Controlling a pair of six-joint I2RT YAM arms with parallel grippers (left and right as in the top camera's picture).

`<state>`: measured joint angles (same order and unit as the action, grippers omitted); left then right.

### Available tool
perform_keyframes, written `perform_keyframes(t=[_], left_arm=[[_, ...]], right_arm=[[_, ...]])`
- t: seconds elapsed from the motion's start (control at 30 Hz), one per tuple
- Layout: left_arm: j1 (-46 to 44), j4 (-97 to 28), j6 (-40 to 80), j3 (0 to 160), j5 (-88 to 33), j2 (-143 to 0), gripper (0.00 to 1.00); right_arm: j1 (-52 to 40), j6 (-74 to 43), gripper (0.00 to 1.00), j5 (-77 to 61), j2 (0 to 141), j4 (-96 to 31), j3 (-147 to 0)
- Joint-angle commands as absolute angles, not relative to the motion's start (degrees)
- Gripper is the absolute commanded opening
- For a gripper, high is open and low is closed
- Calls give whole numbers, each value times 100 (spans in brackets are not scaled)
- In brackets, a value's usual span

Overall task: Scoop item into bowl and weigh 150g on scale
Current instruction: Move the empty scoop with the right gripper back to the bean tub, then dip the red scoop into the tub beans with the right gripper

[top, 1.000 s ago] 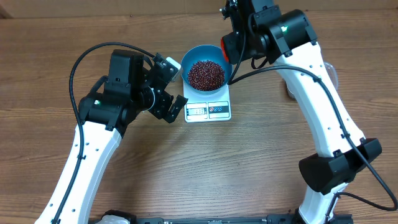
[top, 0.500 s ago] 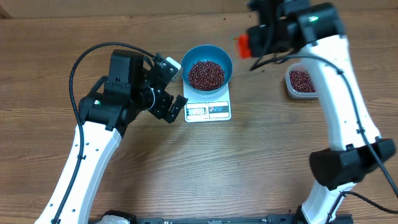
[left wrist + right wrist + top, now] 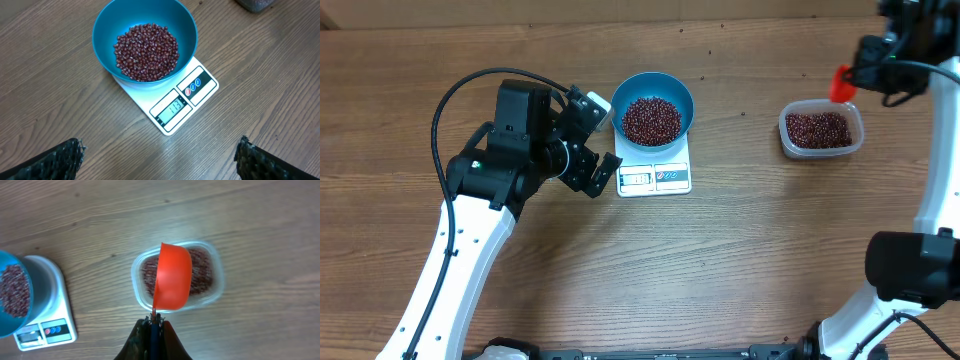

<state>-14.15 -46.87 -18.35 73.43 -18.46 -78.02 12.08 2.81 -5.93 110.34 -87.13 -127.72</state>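
Overhead camera looks straight down on the whole desk (image 3: pixel 720 260), taking in bowl (image 3: pixel 623 100), scale (image 3: pixel 655 178) and tub (image 3: pixel 784 132). Left wrist camera sits close, angled down at bowl and scale, which take up the upper middle of its frame. Right wrist camera looks down from higher, past the scoop (image 3: pixel 172 277) in its jaws, onto the tub; bowl and scale sit at its left edge.

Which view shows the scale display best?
Left wrist: the display sits near centre, facing the camera, digits large though a bit soft. Overhead shows it as a tiny pale strip, unreadable. Right wrist catches it at the lower-left corner, small and blurred.
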Motion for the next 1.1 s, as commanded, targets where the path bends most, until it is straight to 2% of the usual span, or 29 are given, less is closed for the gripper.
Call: perform_keyframes(t=[0.0, 0.37, 0.57, 1.07], left_arm=[[-1389, -4670, -1798, 7321, -1892, -7832, 99], [-1389, -4670, -1800, 7321, -1892, -7832, 100], [-1389, -4670, -1800, 7321, -1892, -7832, 99], [-1389, -4670, -1800, 7321, -1892, -7832, 99]], right_arm=[[1356, 307, 4, -611, 11220, -8757, -12862], [1433, 298, 4, -580, 12073, -8840, -12862], [1433, -1, 4, -45, 12313, -8803, -12862], [1426, 1, 4, -185, 12881, -8707, -12857]])
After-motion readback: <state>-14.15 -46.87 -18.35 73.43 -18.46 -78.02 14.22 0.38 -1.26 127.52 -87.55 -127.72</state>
